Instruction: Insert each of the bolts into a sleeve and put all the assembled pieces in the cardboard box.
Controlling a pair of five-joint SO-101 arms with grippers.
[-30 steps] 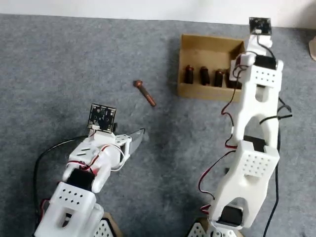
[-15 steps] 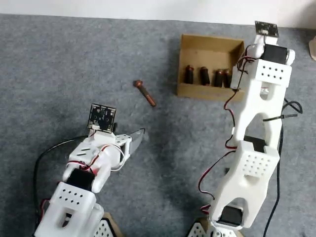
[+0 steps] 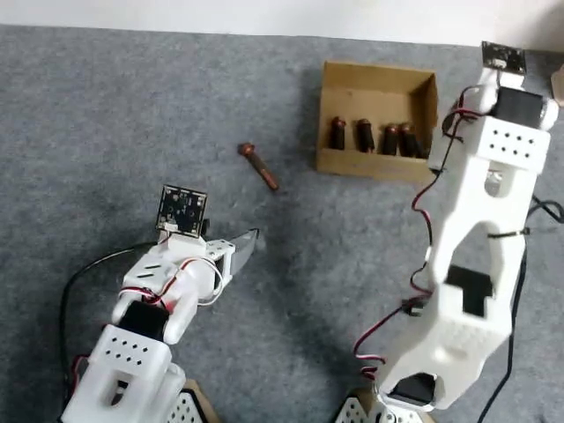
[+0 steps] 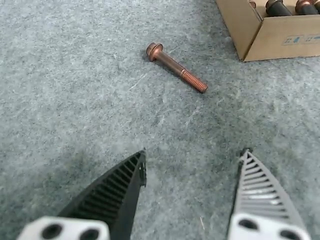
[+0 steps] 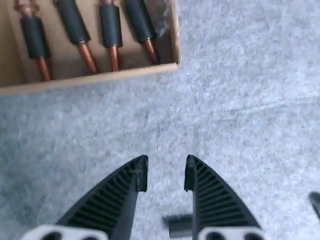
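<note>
A single bare bolt (image 3: 258,166) is seen lying flat on the grey-covered bench (image 3: 106,106). In the high view it is placed to the left of the cardboard box (image 3: 370,165) and well apart from it, with its flanged head turned away from the box.

Four assembled pieces (image 3: 364,135) are laid side by side inside the box. Each is fitted with a black sleeve (image 5: 74,21), and copper threaded ends are shown past the sleeves, toward the box wall nearest the right hand (image 5: 165,162).

The left hand (image 4: 194,155) is held above the bench with its fingers spread wide, and nothing is gripped between them. The bolt is seen ahead of its fingertips, apart from them and untouched.

The right hand is held over the bench just outside the box, near one corner of it. Its fingers are set with a narrow gap between them, and nothing is held there.
</note>
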